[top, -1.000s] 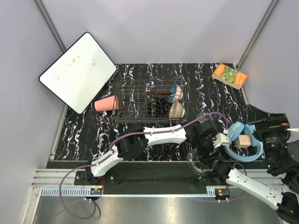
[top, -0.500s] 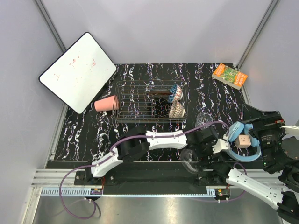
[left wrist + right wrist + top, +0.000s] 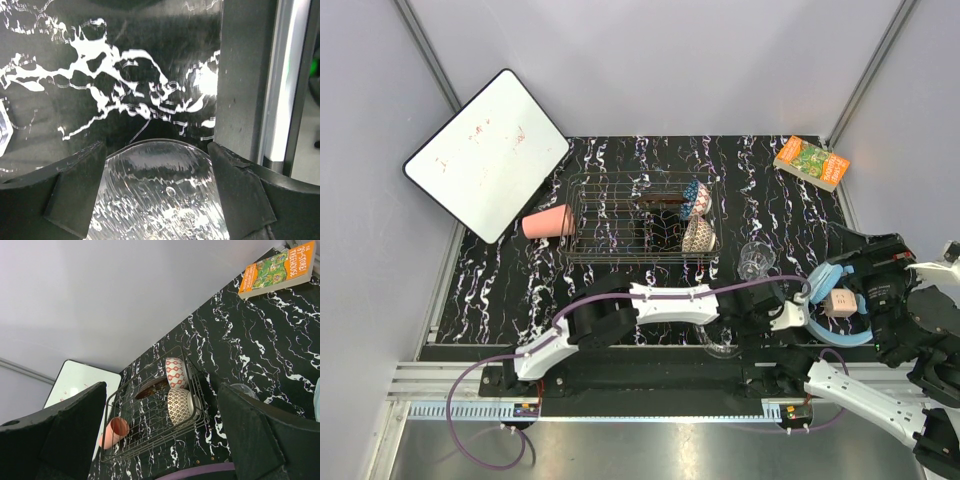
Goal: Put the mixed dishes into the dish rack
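Reaching across to the near edge of the counter, right of its middle, the left gripper has its jaws spread wide and clamped on the clear glass bowl. The bowl's ribbed wall fills the gap and meets both of the 2 fingers; which way its mouth points I cannot tell. The right gripper hangs over the right edge with its jaws fully apart and nothing between them. The dish rack sits at the middle of the counter, its long axis running left to right, parallel to the far edge. At its right end 2 bowls stand on their rims, the blue patterned bowl toward the far side and the beige patterned bowl toward the near side. Just left of them the red floral plate shows as a thin dark strip, its long line also running left to right. The pink plastic cup lies on its side against the outside of the rack's left end, its long axis left to right. The small clear glass stands upright near the rack's near right corner. A green-orange book lies flat at the far right corner, blue headphones rest by the right edge, and a white board leans off the far left corner.
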`<state>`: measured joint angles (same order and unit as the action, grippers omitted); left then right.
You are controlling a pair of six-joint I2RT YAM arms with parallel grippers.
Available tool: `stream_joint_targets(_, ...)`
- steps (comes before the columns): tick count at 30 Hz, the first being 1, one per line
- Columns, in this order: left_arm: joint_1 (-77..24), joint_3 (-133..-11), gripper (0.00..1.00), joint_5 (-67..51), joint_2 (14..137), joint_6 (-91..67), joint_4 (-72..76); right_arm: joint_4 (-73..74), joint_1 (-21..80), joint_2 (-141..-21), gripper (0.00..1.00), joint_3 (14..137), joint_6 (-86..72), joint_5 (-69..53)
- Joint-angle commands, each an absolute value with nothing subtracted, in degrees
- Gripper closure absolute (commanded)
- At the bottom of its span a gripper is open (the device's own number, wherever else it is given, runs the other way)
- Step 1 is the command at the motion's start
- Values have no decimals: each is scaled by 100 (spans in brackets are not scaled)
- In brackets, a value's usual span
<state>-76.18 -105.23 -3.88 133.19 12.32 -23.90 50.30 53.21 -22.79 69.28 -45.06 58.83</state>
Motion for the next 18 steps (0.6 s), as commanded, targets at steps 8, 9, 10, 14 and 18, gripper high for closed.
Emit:
stream_joint_targets(8,-6532,-9151,14,1168,12261,2092,-3735,5255,5353,-2619,0,6706,-4789,5520)
stream_joint_targets(9,-6469,-9045,14,1186,12113,2066,-3753,5343,5353,-2671,0,6645,-4860,5433)
stream_joint_targets(10,-6408,-8861,14,1187,12042,2048,-3770,5518,5353,-2794,0,6601,-5008,5371)
stream_joint_targets(14,-6136,-8430,14,1283,11620,2021,-3779,5949,5353,-3172,0,6355,-5465,4975)
stream_joint_targets(18,-5872,-7999,15,1353,11181,1986,-3762,6012,5344,-3199,0,5987,-5712,4659)
